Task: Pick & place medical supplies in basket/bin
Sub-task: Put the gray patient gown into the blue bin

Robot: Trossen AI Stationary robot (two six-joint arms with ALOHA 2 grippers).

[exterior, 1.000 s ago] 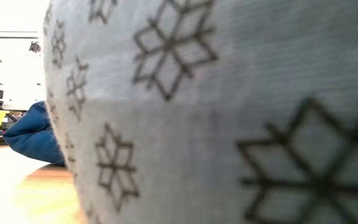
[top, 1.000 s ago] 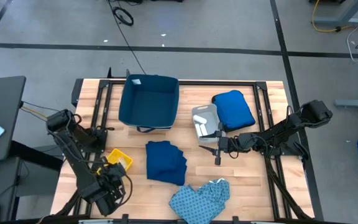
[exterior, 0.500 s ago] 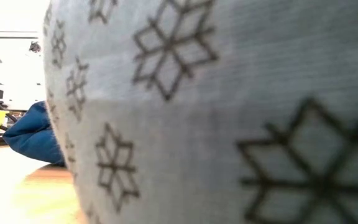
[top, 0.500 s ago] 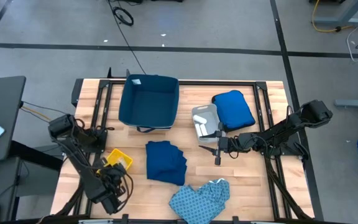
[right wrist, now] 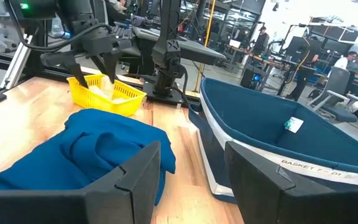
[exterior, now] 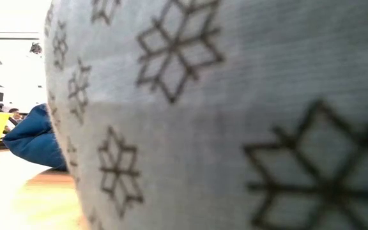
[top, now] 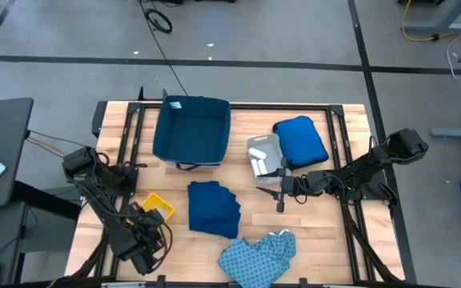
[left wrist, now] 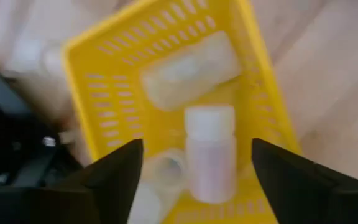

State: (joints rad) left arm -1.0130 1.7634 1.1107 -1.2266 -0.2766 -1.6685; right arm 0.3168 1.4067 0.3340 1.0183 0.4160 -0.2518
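Above the yellow tray [left wrist: 166, 118], the left gripper [left wrist: 194, 171] hangs released over a white bottle [left wrist: 210, 152], which retreating fingers could knock over.

Place: a robotics lab or workshop, open-plan and industrial.
Floor: bare grey concrete [top: 294, 32] crossed by dark tape lines, with a black cable [top: 160, 18] and a yellow cable [top: 422, 30] lying loose on it.
Work station: a wooden table [top: 326, 248] framed in black metal rails, with robot arms fixed at both sides.
Background: rows of further workbenches, metal frames and monitors [right wrist: 303, 46], with people [right wrist: 263, 40] standing or seated among them.
Lighting: bright overhead light.
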